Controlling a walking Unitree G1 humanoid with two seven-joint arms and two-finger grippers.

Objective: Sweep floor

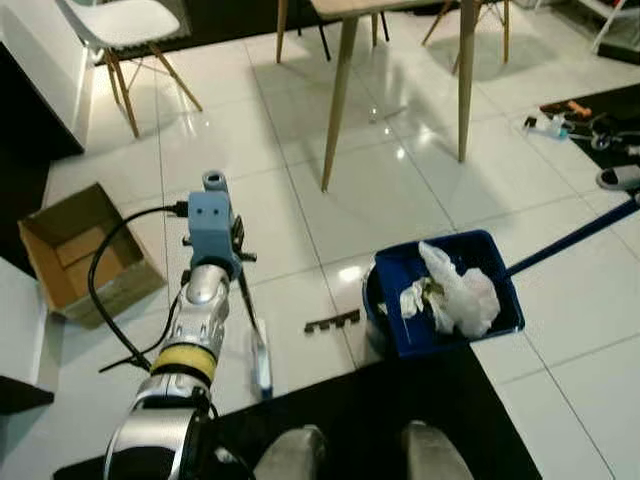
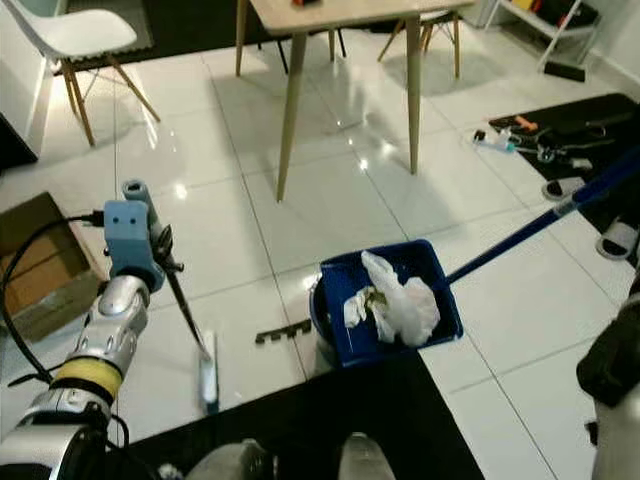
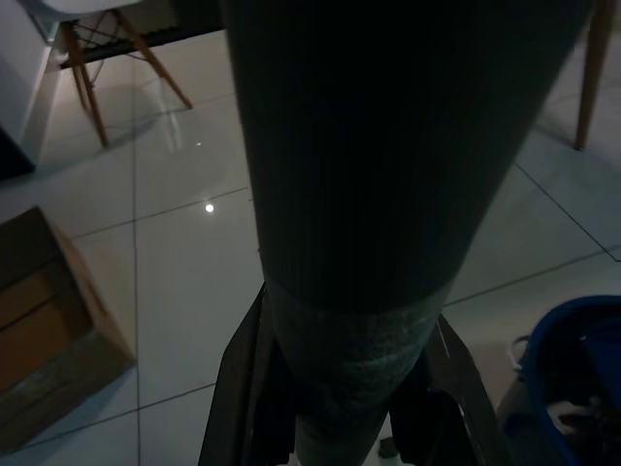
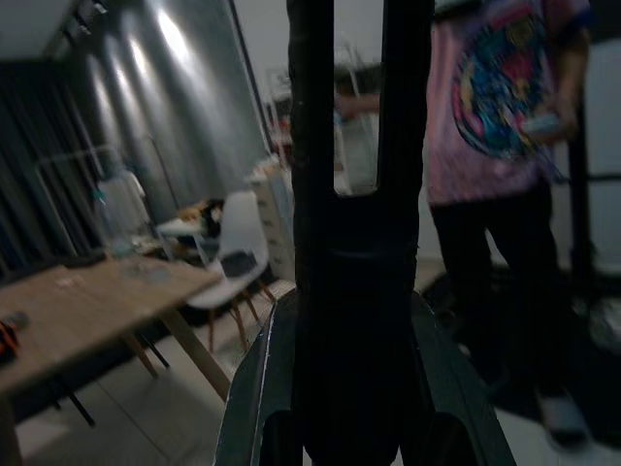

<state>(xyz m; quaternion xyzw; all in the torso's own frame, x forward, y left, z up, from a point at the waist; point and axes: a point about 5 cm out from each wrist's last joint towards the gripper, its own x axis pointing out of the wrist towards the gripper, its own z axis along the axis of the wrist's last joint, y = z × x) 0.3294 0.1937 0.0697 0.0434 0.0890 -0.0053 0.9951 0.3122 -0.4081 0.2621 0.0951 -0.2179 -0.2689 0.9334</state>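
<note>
Left gripper (image 1: 225, 222) is clamped on a thin broom (image 2: 186, 312) handle, its pale head down on the white tile floor (image 1: 420, 190) right at the dark mat (image 1: 400, 400) edge. Blue dustpan (image 1: 445, 290) is held over a bin at the mat's far edge with white trash (image 1: 455, 295) already in it; its long blue handle seems gripped by the right gripper (image 4: 357, 116), fingers nearly closed around something dark. A small dark scrap (image 1: 332, 321) lies between broom and pan. I'd keep the head still and tip the pan's trash into the bin.
</note>
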